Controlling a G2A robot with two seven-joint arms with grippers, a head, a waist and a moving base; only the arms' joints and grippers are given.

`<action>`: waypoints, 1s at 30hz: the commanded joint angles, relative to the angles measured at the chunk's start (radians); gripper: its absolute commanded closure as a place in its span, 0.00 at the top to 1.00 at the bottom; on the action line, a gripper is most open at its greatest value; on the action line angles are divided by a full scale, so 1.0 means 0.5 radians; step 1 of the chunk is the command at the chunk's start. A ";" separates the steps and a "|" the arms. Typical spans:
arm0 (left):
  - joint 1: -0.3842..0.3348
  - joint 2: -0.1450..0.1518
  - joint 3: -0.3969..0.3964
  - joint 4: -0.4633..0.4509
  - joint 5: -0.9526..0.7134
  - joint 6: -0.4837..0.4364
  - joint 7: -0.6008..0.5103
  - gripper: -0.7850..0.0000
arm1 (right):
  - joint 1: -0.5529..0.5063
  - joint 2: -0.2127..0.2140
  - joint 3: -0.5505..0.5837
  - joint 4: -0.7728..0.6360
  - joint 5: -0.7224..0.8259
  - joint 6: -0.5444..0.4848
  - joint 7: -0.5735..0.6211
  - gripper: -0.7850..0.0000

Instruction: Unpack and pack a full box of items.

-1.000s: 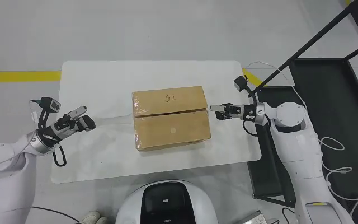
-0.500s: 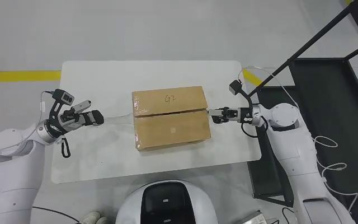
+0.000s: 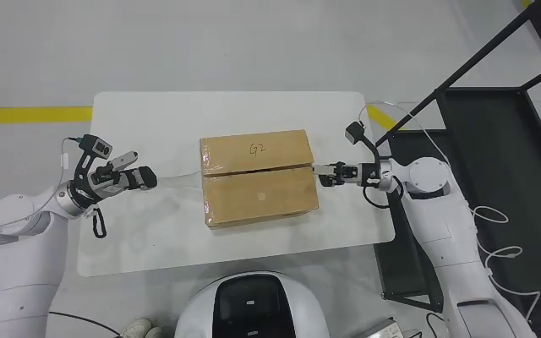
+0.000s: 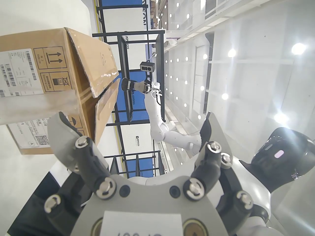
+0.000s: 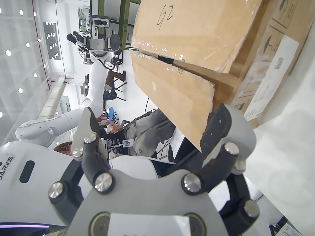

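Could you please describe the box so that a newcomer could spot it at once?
Look at the white table: in its middle, between the left gripper and the right gripper, sits the cardboard box. It is brown, with two top flaps meeting at a seam and a handwritten mark on the far flap.

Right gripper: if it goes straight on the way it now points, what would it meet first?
The cardboard box: the right gripper, open, points at its end, near the top flaps' seam. Contact there looks likely, though depth is unclear.
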 commanded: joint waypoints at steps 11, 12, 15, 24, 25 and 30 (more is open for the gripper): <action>0.000 0.000 0.000 0.000 0.000 0.000 0.000 1.00 | 0.171 -0.007 -0.150 0.293 0.043 -0.144 0.024 1.00; 0.000 0.000 0.000 0.000 0.000 0.000 0.000 1.00 | 0.189 -0.008 -0.165 0.321 0.059 -0.156 0.042 1.00; 0.000 0.000 0.000 0.000 0.000 0.000 0.000 1.00 | 0.240 -0.014 -0.222 0.381 0.078 -0.191 0.082 1.00; 0.000 0.000 0.000 0.000 0.000 0.000 0.000 1.00 | 0.372 -0.034 -0.361 0.562 0.288 -0.240 0.292 1.00; 0.000 0.000 0.000 0.000 0.000 0.000 0.000 1.00 | 0.389 -0.039 -0.387 0.580 0.335 -0.221 0.312 1.00; 0.000 0.000 0.000 0.000 0.000 0.000 0.000 1.00 | 0.457 -0.043 -0.482 0.629 0.515 -0.169 0.364 1.00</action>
